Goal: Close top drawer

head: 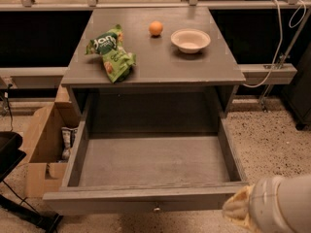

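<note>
The top drawer (pixel 150 160) is pulled far out of the grey cabinet and is empty inside. Its flat front panel (pixel 136 200) faces me at the bottom, with a small round metal knob (pixel 156 208) at its centre. My gripper (pixel 239 212) is at the bottom right, in front of the drawer front's right end and about level with it. Only its pale end and the white rounded arm casing (pixel 282 205) show.
On the cabinet top (pixel 194 67) lie a green snack bag (pixel 111 52), an orange (pixel 155 28) and a white bowl (pixel 190 40). A cardboard box (pixel 41 149) stands on the floor at the left. A black object (pixel 8 154) is at the far left. A cable (pixel 279 38) hangs at the right.
</note>
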### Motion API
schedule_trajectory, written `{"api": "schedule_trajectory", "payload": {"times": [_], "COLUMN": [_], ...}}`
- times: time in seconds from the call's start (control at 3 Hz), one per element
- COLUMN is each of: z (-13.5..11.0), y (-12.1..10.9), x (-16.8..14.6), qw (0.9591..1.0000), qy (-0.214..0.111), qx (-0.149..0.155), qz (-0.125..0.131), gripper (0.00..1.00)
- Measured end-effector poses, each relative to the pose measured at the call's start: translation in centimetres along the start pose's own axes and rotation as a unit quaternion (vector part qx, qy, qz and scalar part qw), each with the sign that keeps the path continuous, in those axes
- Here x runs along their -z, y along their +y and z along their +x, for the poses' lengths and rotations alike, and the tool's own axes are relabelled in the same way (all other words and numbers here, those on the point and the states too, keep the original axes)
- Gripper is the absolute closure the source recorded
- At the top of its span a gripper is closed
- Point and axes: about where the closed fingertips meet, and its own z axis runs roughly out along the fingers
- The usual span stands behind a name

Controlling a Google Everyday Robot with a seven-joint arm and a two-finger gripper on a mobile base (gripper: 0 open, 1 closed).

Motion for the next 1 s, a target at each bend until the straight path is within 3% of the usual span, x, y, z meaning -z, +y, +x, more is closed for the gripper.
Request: {"api": "schedule_trajectory", "payload": {"times": [0.33, 0.67, 1.0], "z": [4.5, 8.4, 8.3], "y": [5.0, 8.5, 8.5], "x": [-6.9, -12.0, -12.1], "qw": [0.9973, 0.9911, 0.9911], "qy": [0.021, 0.022, 0.022], "qx": [-0.031, -0.085, -0.085], "qz": [-0.062, -0.099, -0.100], "gripper": [1.00, 1.00, 1.00]}}
